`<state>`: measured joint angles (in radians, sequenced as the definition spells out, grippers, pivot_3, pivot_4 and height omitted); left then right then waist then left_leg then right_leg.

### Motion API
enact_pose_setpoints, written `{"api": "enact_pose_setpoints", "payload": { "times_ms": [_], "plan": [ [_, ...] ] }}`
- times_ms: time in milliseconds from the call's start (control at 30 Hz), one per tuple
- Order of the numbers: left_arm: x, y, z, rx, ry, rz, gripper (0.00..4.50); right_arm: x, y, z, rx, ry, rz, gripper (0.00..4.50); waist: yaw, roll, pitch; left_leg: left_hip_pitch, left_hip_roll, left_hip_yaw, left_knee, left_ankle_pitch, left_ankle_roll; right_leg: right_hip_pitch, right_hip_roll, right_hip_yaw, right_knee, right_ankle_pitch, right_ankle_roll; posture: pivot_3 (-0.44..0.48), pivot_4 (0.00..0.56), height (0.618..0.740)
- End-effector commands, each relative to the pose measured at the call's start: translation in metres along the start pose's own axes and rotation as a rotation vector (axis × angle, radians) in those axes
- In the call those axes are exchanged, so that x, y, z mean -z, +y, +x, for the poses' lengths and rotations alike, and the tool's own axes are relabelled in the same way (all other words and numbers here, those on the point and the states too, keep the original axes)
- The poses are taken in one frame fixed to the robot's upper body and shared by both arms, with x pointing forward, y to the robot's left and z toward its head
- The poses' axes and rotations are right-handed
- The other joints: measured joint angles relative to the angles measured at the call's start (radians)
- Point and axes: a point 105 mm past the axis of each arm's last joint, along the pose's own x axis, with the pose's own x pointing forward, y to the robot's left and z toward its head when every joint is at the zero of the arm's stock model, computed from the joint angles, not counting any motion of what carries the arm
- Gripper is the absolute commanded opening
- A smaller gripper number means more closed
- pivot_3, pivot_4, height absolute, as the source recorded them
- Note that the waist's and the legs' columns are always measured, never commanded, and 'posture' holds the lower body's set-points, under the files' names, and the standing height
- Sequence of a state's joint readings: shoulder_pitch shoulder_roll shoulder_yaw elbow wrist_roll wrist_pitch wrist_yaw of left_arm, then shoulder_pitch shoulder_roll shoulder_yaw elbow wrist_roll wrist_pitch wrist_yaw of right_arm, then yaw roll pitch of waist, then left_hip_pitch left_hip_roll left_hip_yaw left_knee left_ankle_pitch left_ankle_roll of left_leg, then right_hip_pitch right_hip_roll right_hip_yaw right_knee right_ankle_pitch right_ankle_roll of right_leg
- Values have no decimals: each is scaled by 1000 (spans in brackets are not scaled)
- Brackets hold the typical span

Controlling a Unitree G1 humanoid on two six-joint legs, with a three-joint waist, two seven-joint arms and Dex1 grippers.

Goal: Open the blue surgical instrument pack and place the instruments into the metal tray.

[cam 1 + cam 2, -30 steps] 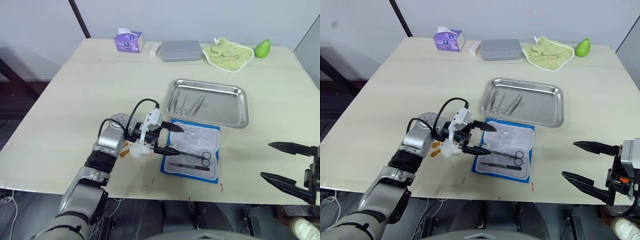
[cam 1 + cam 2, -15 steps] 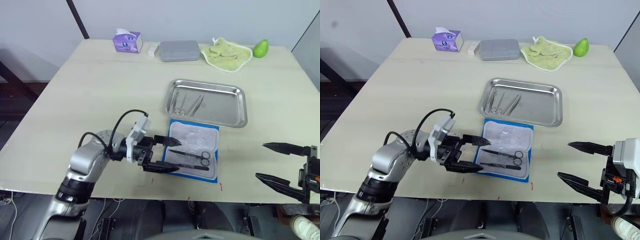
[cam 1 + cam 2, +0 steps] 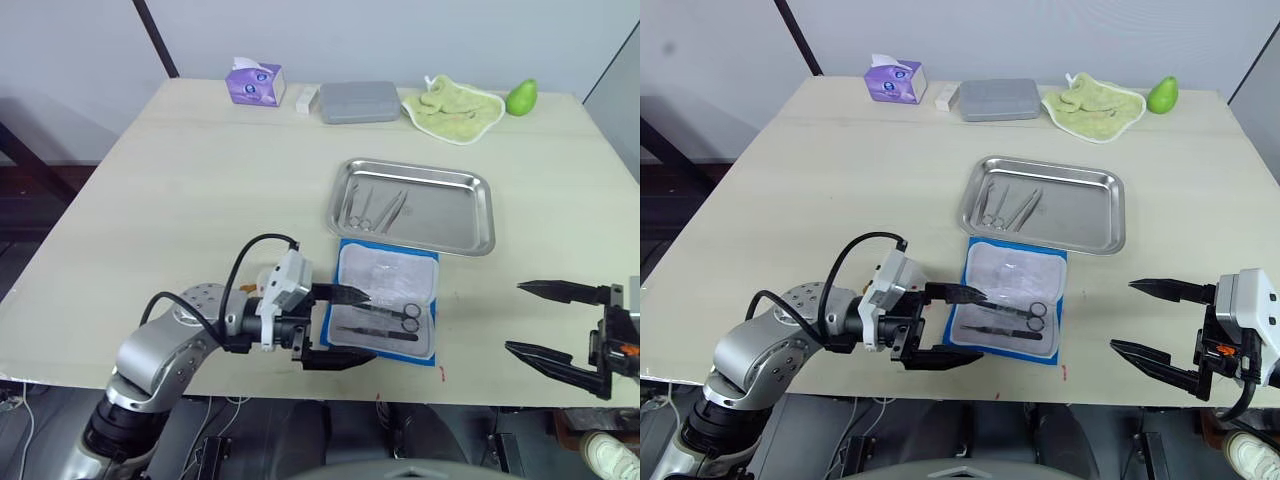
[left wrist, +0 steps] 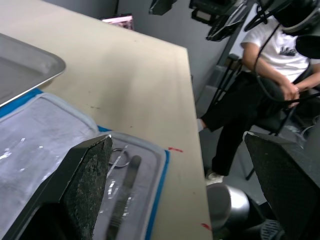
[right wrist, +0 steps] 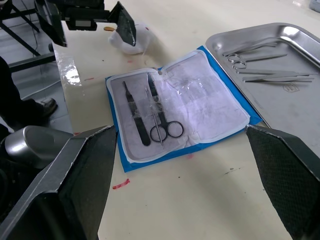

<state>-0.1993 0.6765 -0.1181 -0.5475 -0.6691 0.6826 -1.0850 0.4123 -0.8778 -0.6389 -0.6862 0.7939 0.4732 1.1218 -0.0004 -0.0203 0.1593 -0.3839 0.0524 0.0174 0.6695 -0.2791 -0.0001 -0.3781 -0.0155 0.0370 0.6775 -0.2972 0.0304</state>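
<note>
Near the table's front edge we see the pack [image 3: 386, 302] lying open, white lining up, just in front of the tray [image 3: 413, 205]. Two dark instruments [image 3: 380, 322] remain in its near half: scissors [image 5: 159, 116] and a straight tool [image 5: 135, 120] beside them. Its far half shows bare clear pockets. Several silvery instruments [image 3: 372, 208] lie in the tray's left part.

Our left gripper [image 3: 338, 327] sits at the pack's left edge with its fingers spread wide, one over the pack's left part, the other by its near-left corner; it holds nothing. Our right gripper [image 3: 545, 321] hangs off the front right of the table, well apart from the pack, fingers likewise spread and holding nothing.

Along the far edge stand a tissue box [image 3: 256, 81], a grey box [image 3: 360, 101], a green cloth [image 3: 452, 104] and a green fruit [image 3: 521, 97]. Through the left wrist view a seated person [image 4: 270, 80] shows beyond the table.
</note>
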Motion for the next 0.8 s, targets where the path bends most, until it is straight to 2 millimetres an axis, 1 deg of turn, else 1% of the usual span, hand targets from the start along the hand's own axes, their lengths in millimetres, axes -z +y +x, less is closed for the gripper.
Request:
{"api": "enact_pose_setpoints", "payload": {
  "times_ms": [33,67,100,200,233,300,367,433,600,733,800],
  "plan": [
    [-1,4,6,14,46,83,4470,-4,0,1,2,-11,-24,4500,1,0,0,0,0,0,0,0,0,0,0,0,0,0,0,0,150,740],
    [3,9,6,12,64,89,4470,-4,0,1,3,-11,-24,4500,2,0,0,0,0,0,0,0,0,0,0,0,0,0,0,0,150,740],
    [10,24,5,-4,82,87,4470,-4,1,1,4,-11,-25,4500,2,0,0,0,0,1,0,0,0,0,0,0,0,0,0,0,150,740],
    [27,57,-1,-19,109,74,4470,-3,1,1,6,-11,-26,4500,6,0,0,1,-2,3,0,0,0,0,1,-2,0,0,0,0,150,740],
    [30,67,-5,-20,107,73,4470,-3,1,1,8,-12,-27,4500,9,0,0,1,-2,3,0,0,0,0,1,-2,0,0,0,0,150,740],
    [34,81,-10,-14,99,78,4470,-3,1,2,10,-12,-27,4500,8,0,0,0,-3,4,0,0,0,0,1,-3,0,0,0,0,150,740],
    [39,86,-16,-4,97,82,4470,-2,1,2,11,-12,-27,4500,9,0,0,-1,-3,3,0,0,0,-1,1,-2,-1,0,0,0,150,740],
    [47,84,-22,26,102,91,4470,-2,1,1,13,-12,-26,4500,8,0,0,-2,-3,3,0,0,1,-1,1,-2,-1,-1,1,0,150,740],
    [60,79,-23,63,121,120,4470,-1,0,1,12,-13,-28,4500,9,0,0,0,-3,2,0,-1,1,0,0,-2,0,-1,1,0,150,740],
    [71,89,-25,18,198,159,4470,0,0,1,10,-13,-30,4500,9,1,-1,1,-3,2,0,-1,1,0,1,-1,1,-1,1,0,150,740],
    [74,93,-25,13,219,170,4470,0,0,1,10,-13,-31,4500,11,1,-1,1,-3,3,0,-1,1,0,1,-1,1,-1,1,0,150,740]
  ]
}}
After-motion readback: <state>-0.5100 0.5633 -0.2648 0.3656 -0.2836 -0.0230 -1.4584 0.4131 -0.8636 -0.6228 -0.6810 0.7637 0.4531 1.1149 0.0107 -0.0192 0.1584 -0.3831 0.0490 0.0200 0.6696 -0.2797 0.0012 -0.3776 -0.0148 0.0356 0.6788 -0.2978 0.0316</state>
